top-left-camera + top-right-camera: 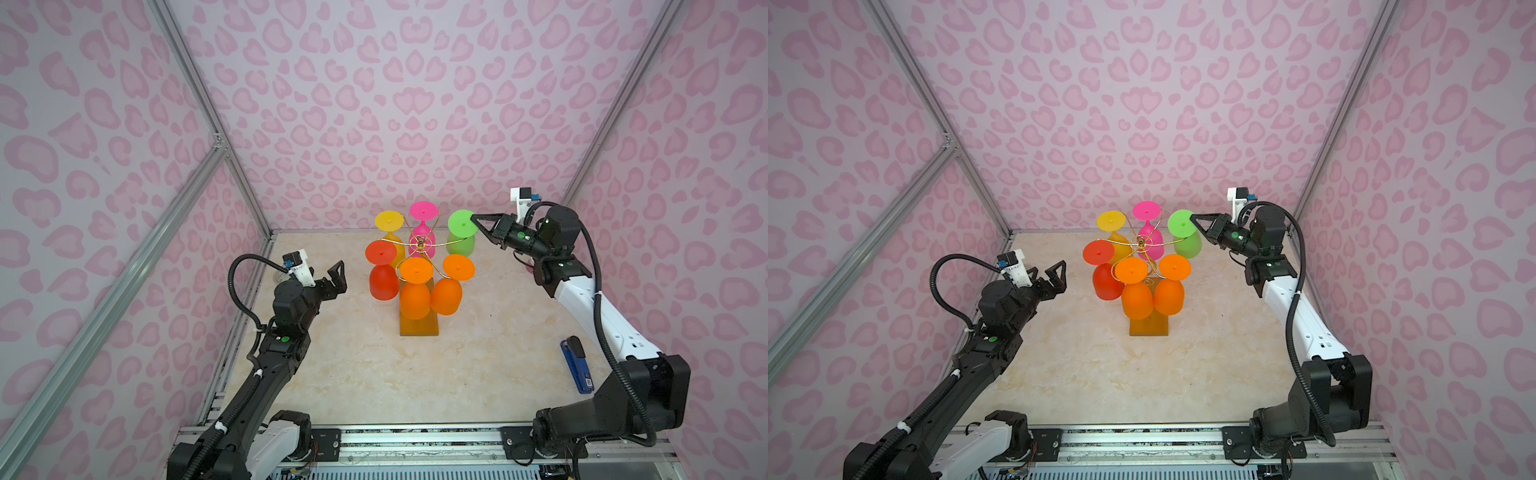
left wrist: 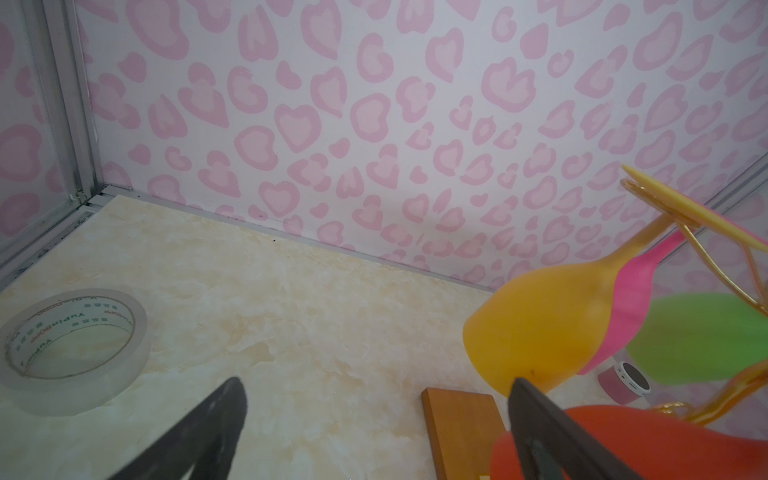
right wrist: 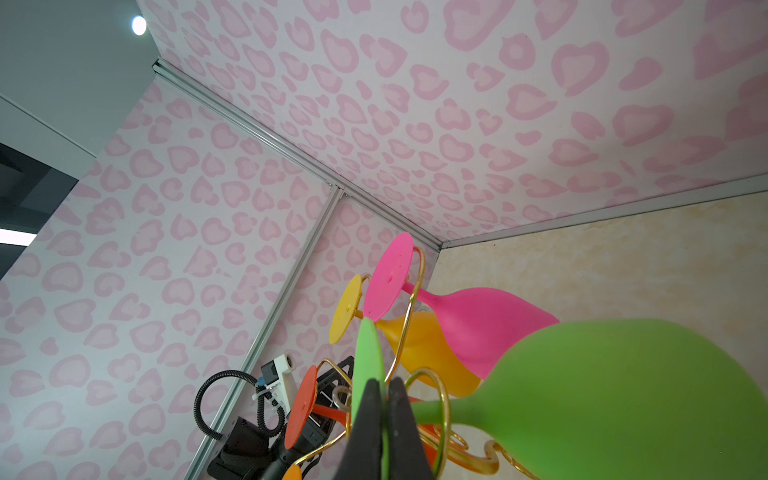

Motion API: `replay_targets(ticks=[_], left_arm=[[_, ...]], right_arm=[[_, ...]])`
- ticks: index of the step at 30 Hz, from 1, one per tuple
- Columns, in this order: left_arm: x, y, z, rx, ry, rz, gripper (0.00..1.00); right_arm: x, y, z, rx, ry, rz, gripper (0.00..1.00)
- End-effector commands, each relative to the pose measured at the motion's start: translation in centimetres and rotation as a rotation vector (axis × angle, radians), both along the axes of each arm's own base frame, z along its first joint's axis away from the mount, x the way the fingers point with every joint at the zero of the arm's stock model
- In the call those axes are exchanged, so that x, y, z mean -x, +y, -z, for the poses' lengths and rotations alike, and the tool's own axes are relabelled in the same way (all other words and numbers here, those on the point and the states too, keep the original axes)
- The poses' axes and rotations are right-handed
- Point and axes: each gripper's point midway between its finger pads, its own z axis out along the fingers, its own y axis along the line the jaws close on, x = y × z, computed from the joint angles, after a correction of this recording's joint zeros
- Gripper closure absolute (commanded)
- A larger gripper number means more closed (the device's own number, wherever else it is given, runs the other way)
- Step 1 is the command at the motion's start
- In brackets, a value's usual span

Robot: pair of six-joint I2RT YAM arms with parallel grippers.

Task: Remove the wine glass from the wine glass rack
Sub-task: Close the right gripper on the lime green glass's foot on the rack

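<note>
Stapler (image 1: 575,365), blue, lay alone at the lower right of a top view, far from the work. Higher in the frame stood the wooden base (image 1: 419,326) of the wine glass rack (image 1: 420,246), and all six of its gold scroll arms were filled. Each glass hung with mouth down, the foot resting above the wire curl and the stem passing through it, so I judge that a glass can leave only by sliding outward. An orange glass (image 1: 415,299), a second orange glass (image 1: 446,295) and a red glass (image 1: 383,282) took the near arms. At the left of them the left gripper (image 1: 332,279) stood with jaws wide apart, holding nothing; it seemed to have no part in this step. On the far arms hung a yellow glass (image 1: 389,221), a pink glass (image 1: 423,211) and the green wine glass (image 1: 460,224), this one at the right, not yet off the rack. The right gripper (image 1: 475,217) was closed thin on the rim of its foot, probably because this flat disc stood free above the wire. In the right wrist view the green edge showed between the black fingers (image 3: 370,424).
</note>
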Motion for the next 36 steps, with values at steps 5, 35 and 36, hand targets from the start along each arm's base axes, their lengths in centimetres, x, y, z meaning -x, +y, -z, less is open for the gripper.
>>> replay_targets(ticks=[5,35,36], left_arm=[[0.0,-0.1,-0.5,0.001,-0.011,0.006,0.00],[0.4,0.0,0.0,0.007,-0.003,0.001,0.00],[0.4,0.0,0.0,0.006,-0.002,0.000,0.00]], right_arm=[[0.7,-0.5,-0.7,-0.022,-0.040,-0.004,1.00],[2.4,3.0,-0.9,-0.005,-0.039,-0.094,1.00],[2.2,3.2,-1.0,-0.006,-0.038,-0.097,1.00]])
